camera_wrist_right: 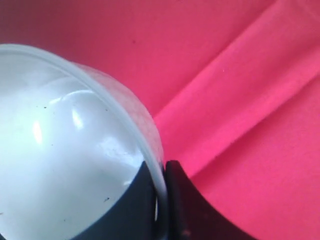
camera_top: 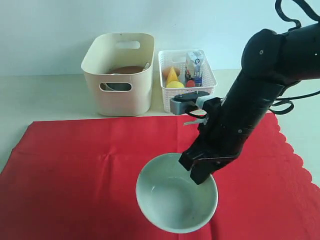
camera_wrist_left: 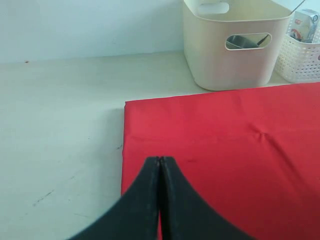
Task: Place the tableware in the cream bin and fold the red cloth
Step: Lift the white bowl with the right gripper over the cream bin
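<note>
My right pincer (camera_top: 200,175) pinches the right rim of the pale bowl (camera_top: 170,205) over the red cloth (camera_top: 75,165), the cream bin (camera_top: 122,95) stands past the cloth's far edge, leftward, and my left pincer (camera_wrist_left: 160,161) is pressed together.

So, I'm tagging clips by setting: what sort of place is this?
Probably a staged lab tabletop, not a home kitchen: a pale table, a red cloth spread on it, and a robot arm holding a bowl.

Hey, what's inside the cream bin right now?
A brown plate shows over the cream bin's rim, and a steel item shows through the handle cutout. The walls hide the rest.
</note>
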Available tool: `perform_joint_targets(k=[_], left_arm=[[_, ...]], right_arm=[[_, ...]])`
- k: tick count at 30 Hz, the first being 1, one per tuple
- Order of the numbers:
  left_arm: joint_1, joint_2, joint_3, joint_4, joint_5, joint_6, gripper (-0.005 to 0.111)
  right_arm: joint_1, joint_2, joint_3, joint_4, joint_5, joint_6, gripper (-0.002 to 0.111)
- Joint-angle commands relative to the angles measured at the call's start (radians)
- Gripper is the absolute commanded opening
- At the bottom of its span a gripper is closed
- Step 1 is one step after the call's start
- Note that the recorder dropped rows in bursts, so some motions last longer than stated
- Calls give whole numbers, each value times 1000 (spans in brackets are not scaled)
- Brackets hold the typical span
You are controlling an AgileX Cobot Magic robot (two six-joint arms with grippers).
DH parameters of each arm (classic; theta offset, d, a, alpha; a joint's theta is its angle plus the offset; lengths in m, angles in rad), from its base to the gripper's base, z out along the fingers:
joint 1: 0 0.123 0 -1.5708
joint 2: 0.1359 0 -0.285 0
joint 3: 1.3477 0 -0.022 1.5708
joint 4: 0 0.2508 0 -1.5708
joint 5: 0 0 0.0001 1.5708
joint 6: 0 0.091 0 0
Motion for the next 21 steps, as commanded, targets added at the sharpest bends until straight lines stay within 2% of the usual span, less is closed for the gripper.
perform_joint_targets(k=[1, 8, 21], left_arm=[[3, -6, 3, -2, -4, -2, 0], [3, -6, 3, -2, -4, -2, 0], [3, -6, 3, -2, -4, -2, 0]], right_arm=[[1, -38, -39, 25, -38, -1, 0], [-1, -39, -267, -113, 11, 62, 0], [-2, 6, -601, -169, 10, 88, 0]])
